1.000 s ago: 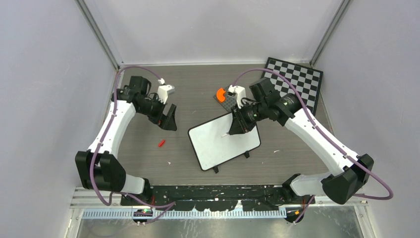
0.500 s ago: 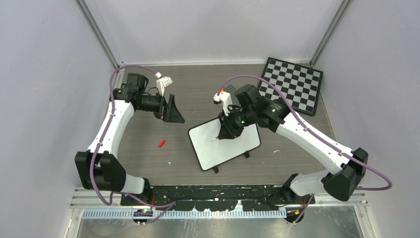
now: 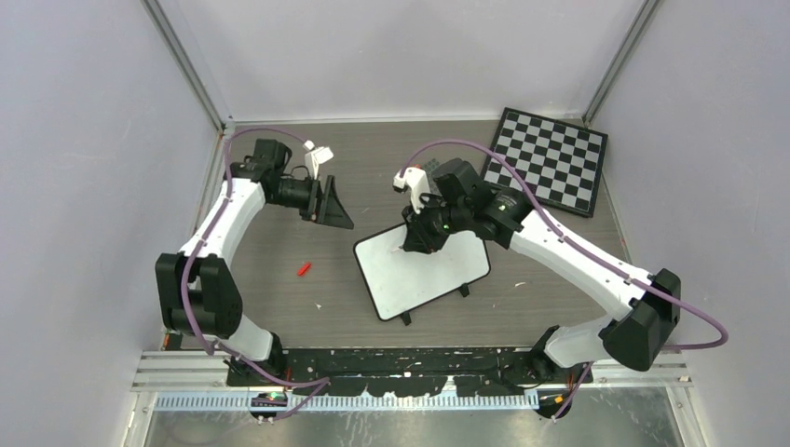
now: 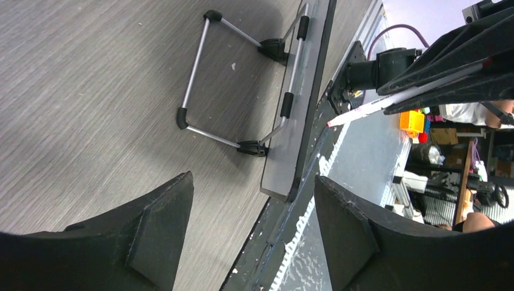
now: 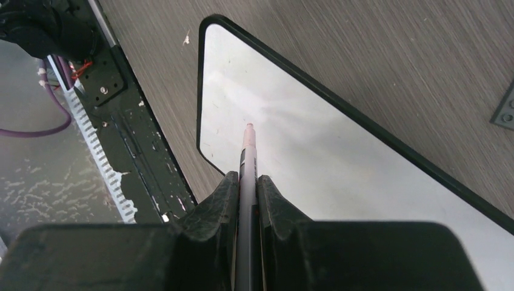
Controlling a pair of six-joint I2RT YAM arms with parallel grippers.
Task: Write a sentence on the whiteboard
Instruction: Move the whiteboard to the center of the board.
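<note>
The whiteboard (image 3: 438,275) lies tilted at the table's middle on small black feet, and its white face (image 5: 339,163) is blank; no sentence shows. My right gripper (image 3: 415,239) hangs over the board's upper left part, shut on a white marker (image 5: 248,148). The marker's reddish tip points down at the board, at or just above its surface. My left gripper (image 3: 337,210) is open and empty, left of the board and apart from it. In the left wrist view its fingers (image 4: 163,218) frame the board's edge (image 4: 283,167) and wire stand (image 4: 195,66), with the marker (image 4: 388,100) beyond.
A black-and-white chessboard (image 3: 551,158) lies at the back right corner. A small red cap (image 3: 304,269) rests on the wood left of the whiteboard. The black rail (image 3: 410,361) with both arm bases runs along the near edge. Grey walls enclose three sides.
The right arm has carried the marker leftward across the board to its upper left part. The left gripper has swung right toward the board and its jaws have narrowed somewhat.
</note>
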